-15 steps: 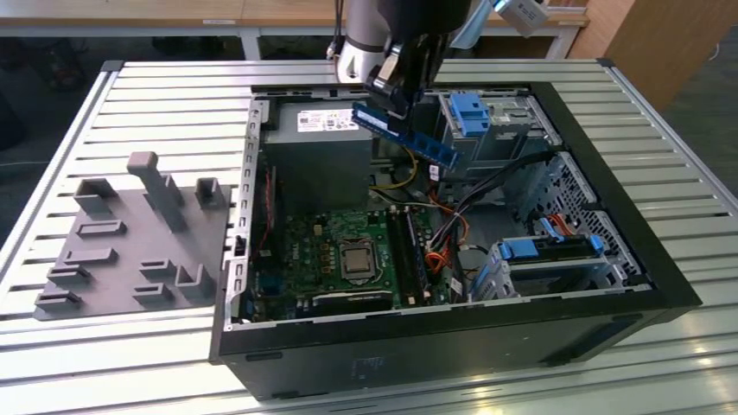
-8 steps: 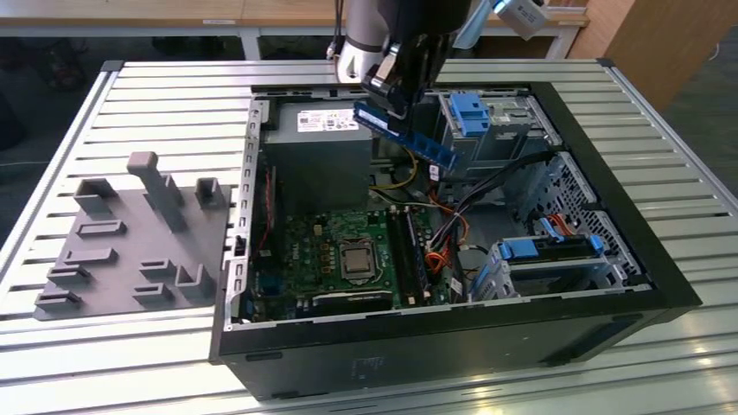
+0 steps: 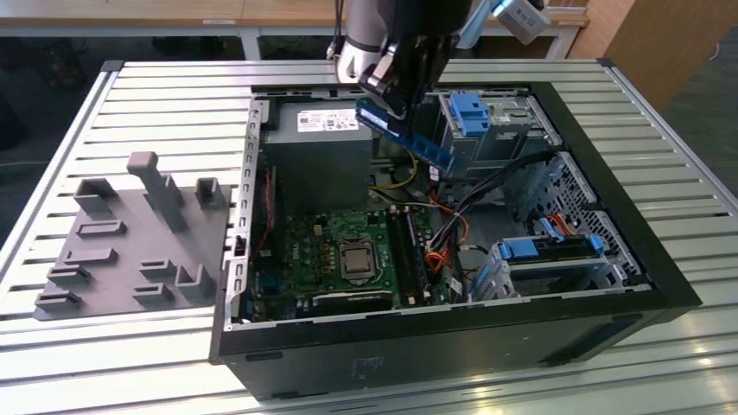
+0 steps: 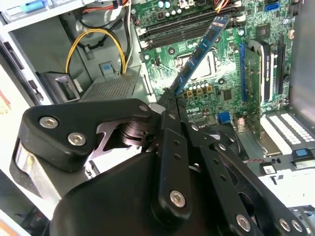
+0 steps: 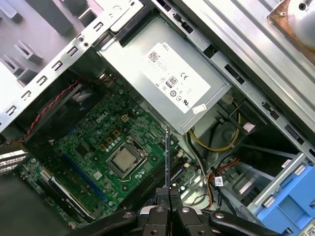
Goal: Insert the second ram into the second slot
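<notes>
A slatted metal table [image 3: 150,95] is carrying an open black computer case [image 3: 461,346], with a grey fixture tray [image 3: 127,251] lying beside it on the exterior view's left. The claw [image 3: 386,108] is clenching the second ram [image 3: 416,138] near its middle, so the blue stick is hanging tilted above the motherboard [image 3: 346,251], apart from the memory slots [image 3: 413,255]. That middle grip, I judge, is leaving its contact edge free. The power supply [image 3: 317,147] is carrying a white printed label [image 5: 170,78].

Robotics lab: slatted metal workbench [image 3: 150,95]
</notes>
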